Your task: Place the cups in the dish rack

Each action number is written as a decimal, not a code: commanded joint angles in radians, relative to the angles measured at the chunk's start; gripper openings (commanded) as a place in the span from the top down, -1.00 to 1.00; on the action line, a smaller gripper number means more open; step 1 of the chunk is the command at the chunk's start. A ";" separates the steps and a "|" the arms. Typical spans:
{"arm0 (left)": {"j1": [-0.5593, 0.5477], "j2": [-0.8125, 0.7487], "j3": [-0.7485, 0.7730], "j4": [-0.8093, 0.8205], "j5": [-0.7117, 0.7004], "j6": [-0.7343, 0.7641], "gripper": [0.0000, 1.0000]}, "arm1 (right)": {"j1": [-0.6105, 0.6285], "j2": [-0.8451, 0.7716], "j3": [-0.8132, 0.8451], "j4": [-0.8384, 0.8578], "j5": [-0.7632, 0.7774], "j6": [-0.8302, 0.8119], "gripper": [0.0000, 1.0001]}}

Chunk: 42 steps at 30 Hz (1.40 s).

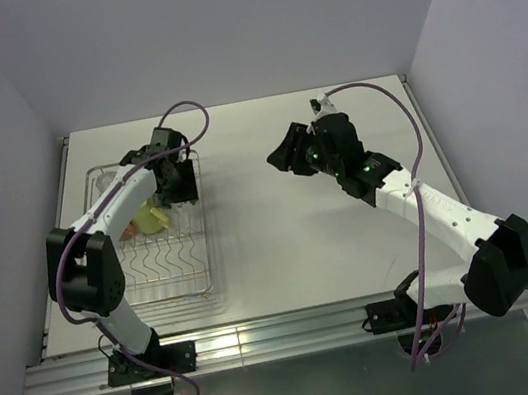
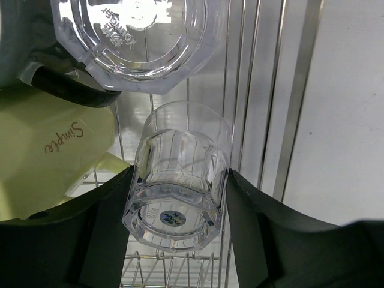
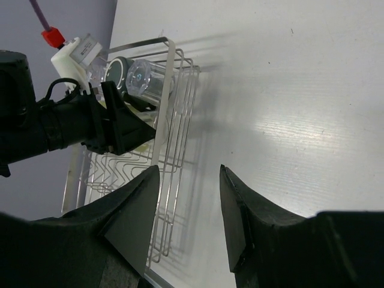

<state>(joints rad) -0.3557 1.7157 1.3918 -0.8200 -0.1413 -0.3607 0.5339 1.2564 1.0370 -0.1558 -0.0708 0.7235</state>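
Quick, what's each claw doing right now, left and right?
Left claw: closed on a clear glass tumbler, over the dish rack.
Right claw: open, holding nothing.

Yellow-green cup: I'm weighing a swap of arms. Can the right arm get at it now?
Probably not: the left gripper, shut on a tumbler, sits over the rack beside the cup, blocking the open right gripper's way in.

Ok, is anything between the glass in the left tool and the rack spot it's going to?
Nothing visible blocks it: bare dish rack wires show around the held tumbler in the left tool. A second tumbler lies just ahead and a yellow-green cup crowds one side.
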 commanded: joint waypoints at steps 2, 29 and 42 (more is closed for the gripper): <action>-0.009 0.019 0.039 0.015 -0.037 0.008 1.00 | -0.008 -0.026 -0.012 0.015 0.017 -0.016 -0.04; -0.017 0.079 -0.004 0.010 -0.073 0.006 0.79 | -0.009 -0.017 -0.031 0.033 0.008 -0.009 -0.04; -0.028 0.088 -0.005 0.005 -0.078 0.008 -0.16 | -0.009 -0.017 -0.032 0.035 0.006 -0.009 -0.04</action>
<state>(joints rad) -0.3748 1.7985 1.3838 -0.8211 -0.2008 -0.3603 0.5320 1.2564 1.0061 -0.1505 -0.0711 0.7231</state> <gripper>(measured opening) 0.632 0.523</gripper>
